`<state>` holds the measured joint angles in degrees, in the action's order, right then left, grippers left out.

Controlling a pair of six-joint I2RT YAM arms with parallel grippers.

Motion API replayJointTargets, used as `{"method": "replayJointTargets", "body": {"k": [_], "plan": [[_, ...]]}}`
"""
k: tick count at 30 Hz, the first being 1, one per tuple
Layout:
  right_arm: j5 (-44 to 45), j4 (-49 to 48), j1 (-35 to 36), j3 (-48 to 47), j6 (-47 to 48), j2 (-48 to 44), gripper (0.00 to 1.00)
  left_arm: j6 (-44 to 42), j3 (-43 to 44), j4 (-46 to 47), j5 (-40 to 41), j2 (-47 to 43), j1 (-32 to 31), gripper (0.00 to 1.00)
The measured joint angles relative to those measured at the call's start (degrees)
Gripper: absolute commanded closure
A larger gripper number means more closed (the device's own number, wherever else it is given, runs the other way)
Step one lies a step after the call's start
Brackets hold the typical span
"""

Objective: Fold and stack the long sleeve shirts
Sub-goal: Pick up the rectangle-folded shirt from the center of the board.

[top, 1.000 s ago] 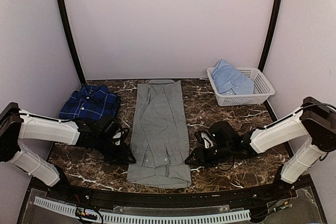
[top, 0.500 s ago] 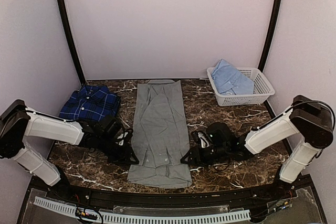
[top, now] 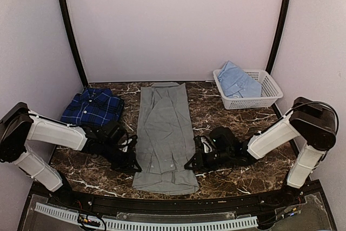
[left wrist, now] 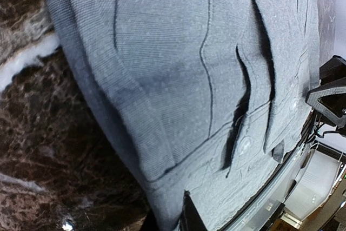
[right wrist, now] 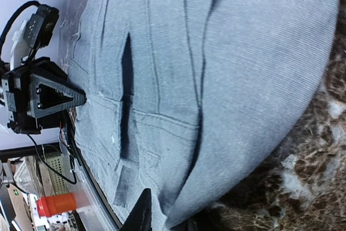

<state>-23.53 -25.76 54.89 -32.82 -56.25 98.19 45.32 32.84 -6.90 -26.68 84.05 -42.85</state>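
The plain grey shirt (top: 164,128) lies flat as a long narrow strip down the middle of the table, collar at the far end. My left gripper (top: 131,162) is at its left edge near the near hem, and in the left wrist view (left wrist: 167,220) its jaws stand close together with the cloth's edge (left wrist: 178,79) between them. My right gripper (top: 191,164) is at the right edge opposite it, jaws likewise pinching the folded edge (right wrist: 165,221). The navy plaid shirt (top: 92,106) lies folded at far left. The light blue shirt (top: 237,82) lies in the basket.
The white lattice basket (top: 270,87) stands at the back right on the dark marble table (top: 227,120). A black rail runs along the near edge just in front of the shirt's hem. Grey walls close in the sides and back.
Both grippers have moved inward onto the grey shirt's side edges near the hem. The hem has shifted slightly; the other shirts have not moved.
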Motion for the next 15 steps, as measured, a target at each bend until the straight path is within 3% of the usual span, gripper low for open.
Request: {"method": "replayJointTargets", "body": {"k": [6, 15], "plan": [[-0.3, 0.7, 0.1, -0.1, -0.2, 0.3, 0.99, 0.3, -0.4, -0.1, -0.6, -0.3, 0.0, 1.00], [-0.2, 1.8, 0.2, 1.1, 0.0, -3.0, 1.00, 1.1, -1.5, -0.6, -1.6, -4.7, 0.0, 1.00]]}}
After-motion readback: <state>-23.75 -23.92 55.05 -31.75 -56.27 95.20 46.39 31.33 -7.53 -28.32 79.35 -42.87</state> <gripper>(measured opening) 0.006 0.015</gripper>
